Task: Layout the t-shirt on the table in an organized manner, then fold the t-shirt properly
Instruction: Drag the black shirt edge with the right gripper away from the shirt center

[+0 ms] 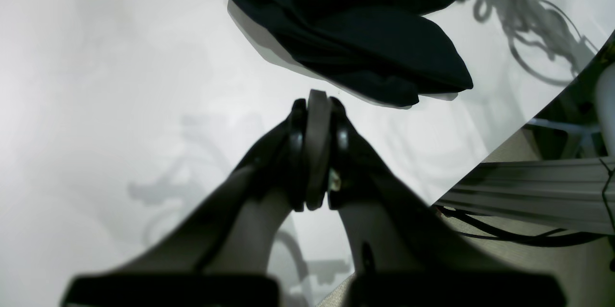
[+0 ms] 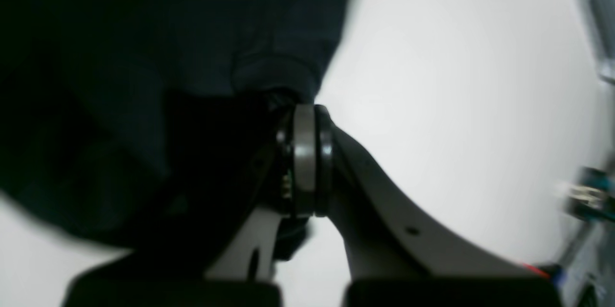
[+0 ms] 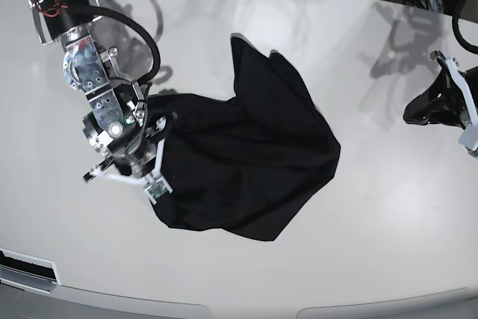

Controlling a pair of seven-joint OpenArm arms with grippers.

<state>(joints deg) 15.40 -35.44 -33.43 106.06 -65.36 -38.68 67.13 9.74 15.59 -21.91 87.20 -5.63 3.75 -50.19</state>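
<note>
Limp, light shirt (image 3: 246, 162) lies crumpled mid-tabletop (image 3: 373, 244); right gripper (image 3: 154, 156), jaws closed, pinches its left edge, left gripper (image 1: 314, 100) closed empty—better taken by hem corners.

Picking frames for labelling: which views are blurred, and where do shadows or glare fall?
Right wrist view: soft throughout, the t-shirt a dark smear beside the right tool. Left wrist view: sharper, arm shadows on the glossy table, left tool near-field blurred. Base view: sharp, with cable shadows along the table's far edge.
</note>
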